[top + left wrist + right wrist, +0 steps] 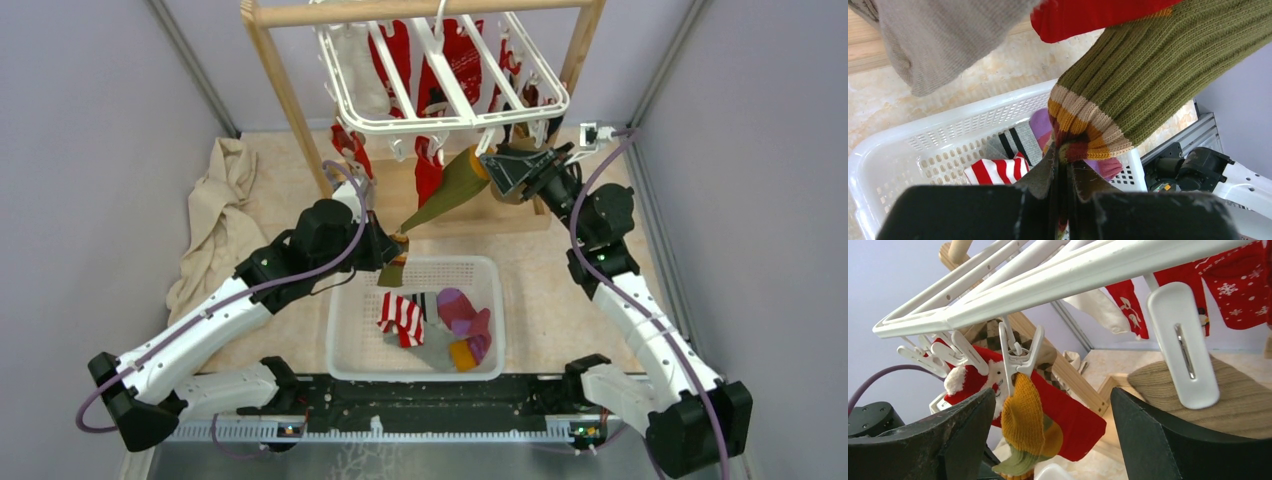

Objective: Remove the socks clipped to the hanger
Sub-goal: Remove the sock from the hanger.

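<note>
You see the white slatted hanger [440,126] hung by its hook, red socks [462,55] clipped beneath it, and an olive sock [450,188] stretched taut diagonally from its front rim.

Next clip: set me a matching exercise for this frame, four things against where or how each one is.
Things:
1. olive sock
2. striped sock
3. right gripper
4. beige cloth

Places or states:
A. lying in the basket
B. open, just below a clip
C. heaped at the left side of the table
D. stretched from a clip down to the shut left gripper

Pairs: 1-D, 2-A, 3-B, 4-C.
</note>
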Robot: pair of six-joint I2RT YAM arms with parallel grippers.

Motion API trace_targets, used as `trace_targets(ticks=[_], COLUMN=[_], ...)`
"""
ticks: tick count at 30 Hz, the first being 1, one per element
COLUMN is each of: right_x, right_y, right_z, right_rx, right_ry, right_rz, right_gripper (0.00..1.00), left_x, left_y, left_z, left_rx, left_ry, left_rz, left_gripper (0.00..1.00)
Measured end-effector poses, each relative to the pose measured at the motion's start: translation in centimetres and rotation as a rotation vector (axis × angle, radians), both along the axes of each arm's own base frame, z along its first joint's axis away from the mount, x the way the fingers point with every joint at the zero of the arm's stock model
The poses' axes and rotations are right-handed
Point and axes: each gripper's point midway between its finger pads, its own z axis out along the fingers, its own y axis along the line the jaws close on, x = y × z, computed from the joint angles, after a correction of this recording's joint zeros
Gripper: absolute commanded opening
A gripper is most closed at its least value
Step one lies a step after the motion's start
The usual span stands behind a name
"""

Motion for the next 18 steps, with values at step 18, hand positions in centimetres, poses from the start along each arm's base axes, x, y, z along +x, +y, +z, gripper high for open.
trace_targets(ticks=[18], right_x=[1.2], right_y=[0.9], right_z=[3.1], right_rx=[0.048], right_ry=[-0.062], right_rz=[0.041], right_gripper=[0.77], left_x=[-0.3], left_y=[-0.1], left_z=[-0.8], left_rx=[0.007], left_ry=[0.018], left_rz=[-0.014], left_gripper=[0.10])
